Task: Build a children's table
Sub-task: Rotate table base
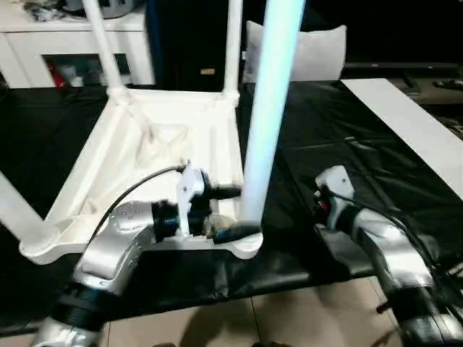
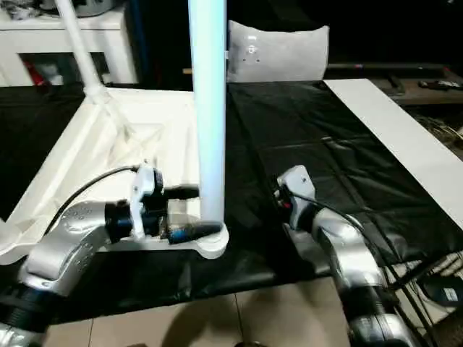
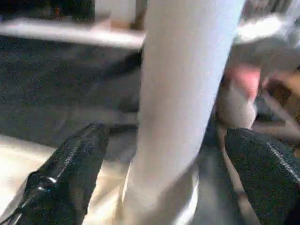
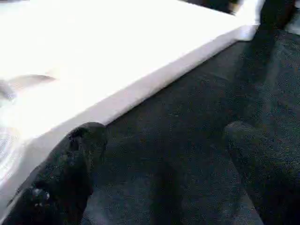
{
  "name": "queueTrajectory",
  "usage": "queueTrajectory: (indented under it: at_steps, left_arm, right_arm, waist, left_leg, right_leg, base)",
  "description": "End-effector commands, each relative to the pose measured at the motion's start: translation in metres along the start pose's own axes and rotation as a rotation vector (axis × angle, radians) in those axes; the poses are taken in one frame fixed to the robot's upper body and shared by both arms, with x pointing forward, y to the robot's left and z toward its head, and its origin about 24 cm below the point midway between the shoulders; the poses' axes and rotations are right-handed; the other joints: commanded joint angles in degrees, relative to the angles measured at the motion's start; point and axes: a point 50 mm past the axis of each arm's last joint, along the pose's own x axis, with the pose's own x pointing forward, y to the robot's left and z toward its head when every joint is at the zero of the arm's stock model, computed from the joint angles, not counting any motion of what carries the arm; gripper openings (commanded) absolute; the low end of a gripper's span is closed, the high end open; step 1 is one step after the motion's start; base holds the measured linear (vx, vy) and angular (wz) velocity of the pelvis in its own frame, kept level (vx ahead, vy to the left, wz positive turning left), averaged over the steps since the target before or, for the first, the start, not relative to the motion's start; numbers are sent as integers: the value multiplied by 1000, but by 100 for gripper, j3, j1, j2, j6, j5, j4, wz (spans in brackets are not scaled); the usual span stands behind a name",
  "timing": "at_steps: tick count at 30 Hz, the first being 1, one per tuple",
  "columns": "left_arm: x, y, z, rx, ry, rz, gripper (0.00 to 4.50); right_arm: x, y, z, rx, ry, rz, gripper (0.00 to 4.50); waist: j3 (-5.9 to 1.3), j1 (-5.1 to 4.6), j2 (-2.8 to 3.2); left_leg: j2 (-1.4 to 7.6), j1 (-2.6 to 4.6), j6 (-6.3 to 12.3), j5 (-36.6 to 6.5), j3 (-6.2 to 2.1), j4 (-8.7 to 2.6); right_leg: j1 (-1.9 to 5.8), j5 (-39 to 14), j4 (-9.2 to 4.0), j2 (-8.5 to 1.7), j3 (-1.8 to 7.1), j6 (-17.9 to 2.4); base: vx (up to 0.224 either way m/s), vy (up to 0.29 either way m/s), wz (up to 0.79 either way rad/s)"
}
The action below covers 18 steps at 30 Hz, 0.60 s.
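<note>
- Left eye view: tabletop point(image 1: 170, 137) lies upside down on the black sheet point(image 1: 347, 130), ribs up. Legs stand in three sockets: far left point(image 1: 101, 40), far right point(image 1: 231, 43) and the near-right leg point(image 1: 269, 108); a fourth leg point(image 1: 14, 210) shows at the near-left corner. Left gripper point(image 1: 230, 212) sits at the base of the near-right leg, one finger point(image 1: 226, 191) behind it, the other point(image 1: 235, 233) in front, just above the corner socket point(image 1: 249, 242). Right gripper point(image 1: 323, 196) is held above the sheet, well apart from the tabletop; cannot tell its fingers from here.
- Right eye view: same layout. Near-right leg point(image 2: 207, 108) upright between the left gripper's fingers point(image 2: 195, 230). White cabinet point(image 2: 43, 43) behind the far-left leg, white cushion point(image 2: 278, 50) past the sheet, white board point(image 2: 405, 144) lying on the right side.
- Left wrist view: fingers point(image 3: 70, 173) spread, leg point(image 3: 183, 93) in the gap between them; contact with either pad cannot be told.
- Right wrist view: fingers point(image 4: 70, 168) spread, nothing held, over the black sheet point(image 4: 187, 140); tabletop edge point(image 4: 140, 89) just beside one finger.
</note>
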Motion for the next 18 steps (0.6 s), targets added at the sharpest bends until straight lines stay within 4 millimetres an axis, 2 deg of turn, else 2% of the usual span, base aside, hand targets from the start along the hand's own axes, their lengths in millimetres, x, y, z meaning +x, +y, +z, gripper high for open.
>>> queueTrajectory:
  at_steps: [1,3,4,5,6,7,10,14,16,17,18]
  left_arm:
    - [-2,1,-3,44,44,-10,446]
    - [-6,4,-7,55,89,3,410]
    - [-9,7,-11,75,129,10,410]
    - [-10,8,-14,90,159,14,405]
    - [-10,8,-14,90,159,14,405]
    - [-12,10,-16,105,190,16,374]
    - [-12,12,-20,135,217,21,364]
    - [-9,14,-23,148,224,9,317]
    - [-8,15,-24,156,230,3,313]
    - [-9,15,-26,146,244,-18,280]
    - [-11,14,-27,139,269,-38,280]
  right_arm:
    - [-3,6,8,-9,-14,72,450]
    - [-7,13,9,-7,-7,139,450]
    - [-10,17,10,-10,6,185,450]
    - [-13,20,10,-12,18,218,450]
    - [-13,20,10,-12,18,218,450]
    - [-15,22,10,-17,29,244,450]
    - [-24,22,13,-16,49,286,450]
    - [-28,23,15,-9,59,310,450]
    - [-31,24,15,-1,65,333,450]
    - [-31,25,15,8,68,352,450]
    - [-30,26,15,15,70,359,450]
  waist:
    - [-335,13,48]
    - [-332,19,49]
    - [-332,19,49]
    - [-320,23,9]
    - [-320,25,20]
    - [-323,28,35]
    - [-325,43,29]
    - [-340,68,13]
    - [-329,75,20]
    - [-327,76,30]
    - [-336,85,38]
  left_leg:
    - [109,30,240,-1701,-42,-423]
    - [111,22,225,-1687,-49,-423]
    - [111,22,225,-1687,-49,-423]
    - [109,14,256,-1717,-55,-428]
    - [107,18,250,-1743,-57,-425]
    - [110,36,237,-1751,-64,-424]
    - [117,17,233,-1687,-65,-429]
    - [115,11,251,-1596,-63,-416]
    - [115,9,262,-1597,-65,-418]
    - [112,20,255,-1637,-66,-412]
    - [119,21,240,-1629,-73,-417]
  right_leg:
    - [278,-2918,-586,-337,273,-282]
    - [284,-2972,-605,-352,264,-278]
    - [284,-2972,-605,-352,264,-278]
    - [281,-3055,-619,-350,261,-197]
    - [278,-3116,-613,-357,261,-165]
    - [265,-3207,-638,-376,253,-155]
    - [281,-3112,-637,-378,256,-167]
    - [290,-3037,-624,-402,258,-211]
    - [287,-3101,-638,-403,248,-192]
    - [282,-3182,-648,-411,240,-179]
    - [285,-3177,-653,-418,237,-179]
  base:
    - [0,0,0]
    - [0,0,0]
    - [0,0,0]
    - [0,0,0]
    - [0,0,0]
    - [0,0,0]
    - [0,0,0]
    - [0,0,0]
    - [0,0,0]
    - [0,0,0]
    - [0,0,0]
